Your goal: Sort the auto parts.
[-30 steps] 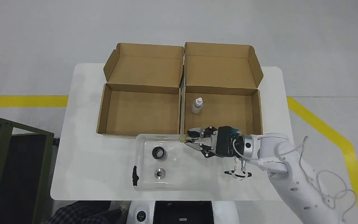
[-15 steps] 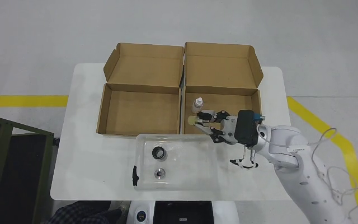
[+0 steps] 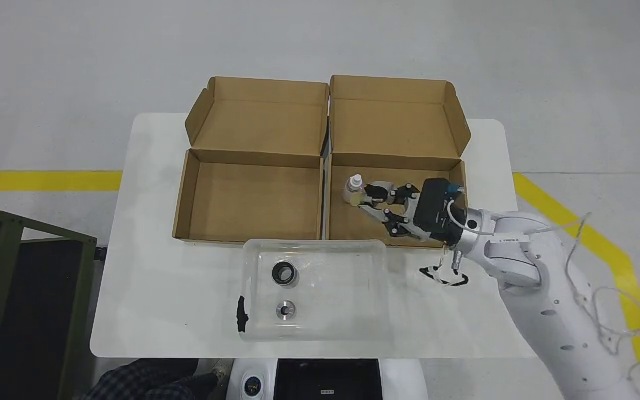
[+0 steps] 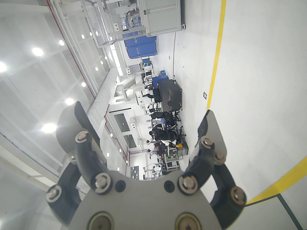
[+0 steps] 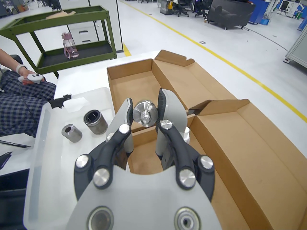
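Note:
My right gripper (image 5: 145, 107) (image 3: 378, 198) is shut on a silver stepped metal part (image 5: 145, 116) and holds it above the near left corner of the right cardboard box (image 3: 400, 178) (image 5: 239, 132). A small white bottle (image 3: 352, 186) (image 5: 186, 135) stands in that box just beside the gripper. The left cardboard box (image 3: 250, 200) (image 5: 129, 87) has nothing in it. The clear tray (image 3: 340, 300) (image 5: 36, 149) holds a dark-bored ring (image 3: 284, 272) (image 5: 96, 122) and a short metal cylinder (image 3: 286, 310) (image 5: 72, 132). My left gripper (image 4: 144, 116) is open with nothing between its fingers, facing the room.
A flat black part (image 3: 240, 315) (image 5: 60, 100) lies at the tray's left end. Both boxes have their lids folded back at the far side. A green cart (image 3: 30, 300) stands off the table's left.
My right gripper has carried the metal part from over the tray's far rim up and to the right, to above the right box next to the bottle standing there.

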